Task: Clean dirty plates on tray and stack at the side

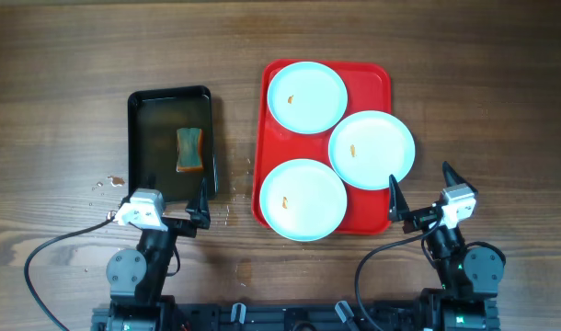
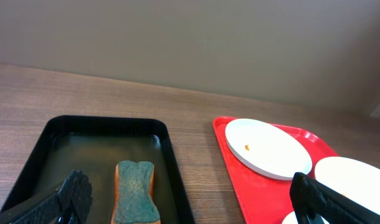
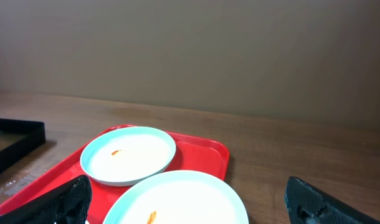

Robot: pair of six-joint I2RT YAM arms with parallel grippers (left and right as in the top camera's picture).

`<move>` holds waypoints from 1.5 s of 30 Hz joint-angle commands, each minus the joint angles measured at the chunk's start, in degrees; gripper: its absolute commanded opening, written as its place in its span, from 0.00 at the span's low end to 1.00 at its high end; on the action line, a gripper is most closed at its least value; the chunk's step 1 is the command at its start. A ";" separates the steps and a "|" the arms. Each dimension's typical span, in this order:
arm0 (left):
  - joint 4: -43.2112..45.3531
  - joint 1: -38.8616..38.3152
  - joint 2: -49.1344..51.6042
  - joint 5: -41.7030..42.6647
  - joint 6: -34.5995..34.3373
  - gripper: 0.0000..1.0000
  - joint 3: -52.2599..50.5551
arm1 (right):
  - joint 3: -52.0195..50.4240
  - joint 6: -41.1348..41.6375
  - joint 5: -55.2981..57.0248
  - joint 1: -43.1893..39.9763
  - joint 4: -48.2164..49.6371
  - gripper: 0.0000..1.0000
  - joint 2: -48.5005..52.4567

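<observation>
**Overhead view, with both wrist views.** The red tray (image 1: 371,77) lies on the wooden table (image 1: 60,74) and is the reference for every position below.

It carries three pale-blue plates:
- The far plate (image 1: 306,97) occupies the tray's far-left part.
- The right-hand plate (image 1: 372,149) sits midway along the tray's right side and overhangs that rim.
- The near plate (image 1: 304,199) fills the near-left part and reaches over the near rim.

The right-hand plate meets the other two at their edges; which one lies uppermost cannot be told. Each plate bears a small orange smear (image 1: 352,150) near its centre.

**Right gripper** (image 1: 418,175): it stands just off the tray's near-right corner, jaws spread wide with nothing between them. Its inner finger (image 1: 392,195) is close beside the near edge of the right-hand plate; contact cannot be judged. In the right wrist view the fingers (image 3: 68,200) frame the right-hand plate (image 3: 177,199), and the far plate (image 3: 128,154) lies beyond it.

**Left gripper** (image 1: 164,198): it stands well to the left of the tray's near-left corner, equally wide open and empty. It is at the near end of a black tray (image 1: 133,138), which lies left of the red tray and apart from it. The black tray holds shallow liquid and a green-faced sponge (image 1: 189,150). In the left wrist view the sponge (image 2: 136,190) lies between the fingers (image 2: 75,193), with the far plate (image 2: 268,148) ahead and to the right.

Droplets (image 1: 106,182) spot the table on the black tray's side away from the red tray.
</observation>
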 commanded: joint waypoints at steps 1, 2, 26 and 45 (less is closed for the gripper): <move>-0.28 -0.24 -0.24 -0.57 0.02 1.00 -0.26 | -0.07 -0.72 0.35 0.13 0.13 1.00 -0.09; -0.28 -0.24 -0.24 -0.57 0.02 1.00 -0.26 | -0.07 -0.72 0.35 0.13 0.13 1.00 -0.09; -0.26 -0.24 -0.20 -0.57 0.02 1.00 -0.26 | -0.07 -0.70 0.35 0.13 0.13 1.00 -0.09; 1.79 -0.24 -0.17 17.16 -8.09 1.00 -0.26 | -0.07 17.05 -9.73 0.13 0.74 1.00 0.15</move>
